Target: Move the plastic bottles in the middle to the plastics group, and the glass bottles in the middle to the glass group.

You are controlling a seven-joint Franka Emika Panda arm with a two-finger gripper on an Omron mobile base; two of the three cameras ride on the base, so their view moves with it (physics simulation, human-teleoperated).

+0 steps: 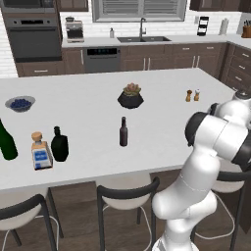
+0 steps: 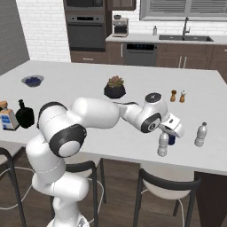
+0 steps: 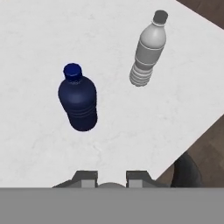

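Your hand [image 3: 111, 177] is empty, its two fingertips apart with nothing between them. It hangs just above the small clear water bottle [image 2: 163, 144], which stands at the right end of the worktop [image 2: 88, 84], just beside the dark blue bottle [image 2: 172, 140] and near the taller clear bottle [image 2: 201, 134].

The risk sits right here. The water bottle looks light and stands close to the worktop's front edge, so a sideways swing of the hand before you lift clear could clip its cap and tip it off the edge or into the blue bottle. Rise straight first.

The water bottle stands upright, cap up, long axis vertical. The slim brown bottle [image 1: 123, 132] waits alone mid-worktop, also upright with its neck up. It is tall and narrow, so an off-centre approach could topple it.
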